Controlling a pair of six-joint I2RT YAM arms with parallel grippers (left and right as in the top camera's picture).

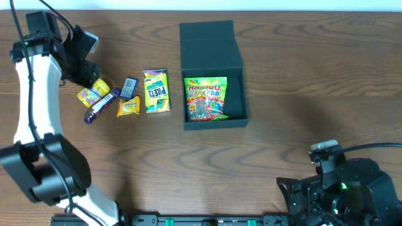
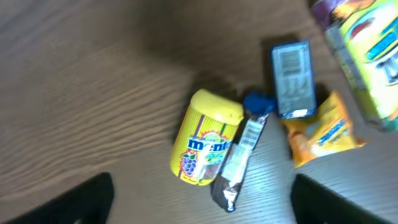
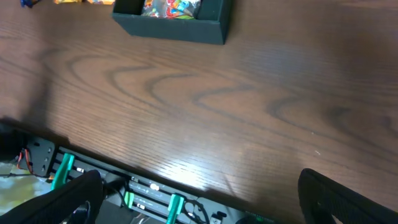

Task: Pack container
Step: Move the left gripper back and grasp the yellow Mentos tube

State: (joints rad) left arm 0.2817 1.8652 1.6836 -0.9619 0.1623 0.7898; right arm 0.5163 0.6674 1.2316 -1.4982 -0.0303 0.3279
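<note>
1. The black container (image 1: 207, 44) sits mid-way along the table (image 1: 314, 75), lid thrown back, with one gummy bag (image 1: 205, 98) packed inside.
2. The left gripper (image 2: 205, 196), jaws wide and empty, hovers above a yellow Mentos bottle (image 2: 202, 140). The right gripper (image 3: 205, 202) rests open.
3. The likely next move is to descend and close on that bottle.

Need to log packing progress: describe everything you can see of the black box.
The box is matte black, squarish, and looks like cardboard. It stands upright on the wooden table, near the middle. Its hinged lid is open, folded back on the far side. Inside lies one colourful candy bag, face up, covering most of the floor, with a dark strip bare on the right. Only the table and the bag touch it; a yellow packet lies apart to its left.
</note>
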